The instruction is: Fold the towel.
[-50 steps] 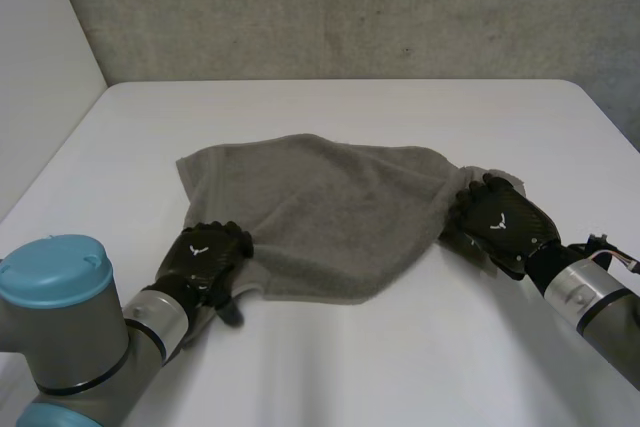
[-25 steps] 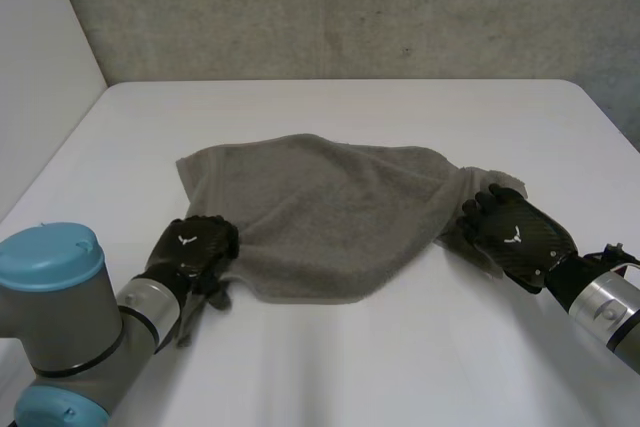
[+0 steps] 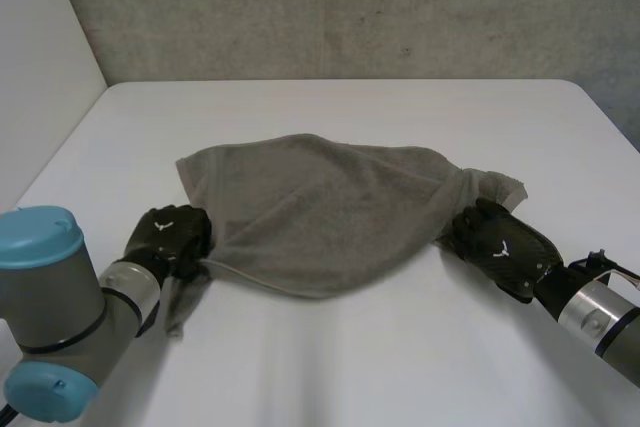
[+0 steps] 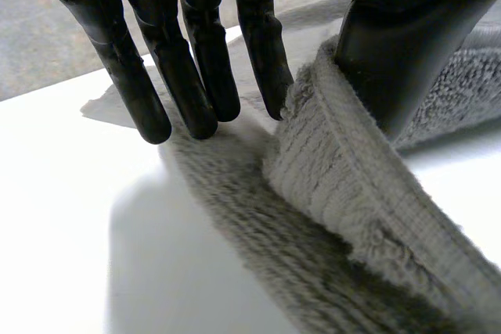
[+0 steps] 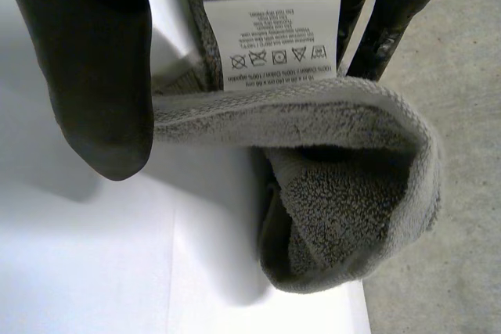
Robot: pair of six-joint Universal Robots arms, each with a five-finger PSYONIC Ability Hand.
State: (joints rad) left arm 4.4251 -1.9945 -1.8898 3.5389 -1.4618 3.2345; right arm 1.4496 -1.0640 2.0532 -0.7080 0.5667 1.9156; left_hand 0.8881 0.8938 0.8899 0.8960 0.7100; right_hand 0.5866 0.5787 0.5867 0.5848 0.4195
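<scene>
Grey towel (image 3: 320,212) at mid-table (image 3: 330,367), lying rumpled between both hands.
Your left hand (image 3: 170,237) pinches its near-left corner, tip hanging down; your right hand (image 3: 500,247) clasps the bunched right corner, care label (image 5: 272,37) between thumb and fingers.

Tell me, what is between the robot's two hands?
The towel. In the head view it stretches from the left hand, at one corner, to the right hand, at the other end.

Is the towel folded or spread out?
Spread out: the towel lies rumpled on the table, left hand and right hand gripping its corners.
</scene>
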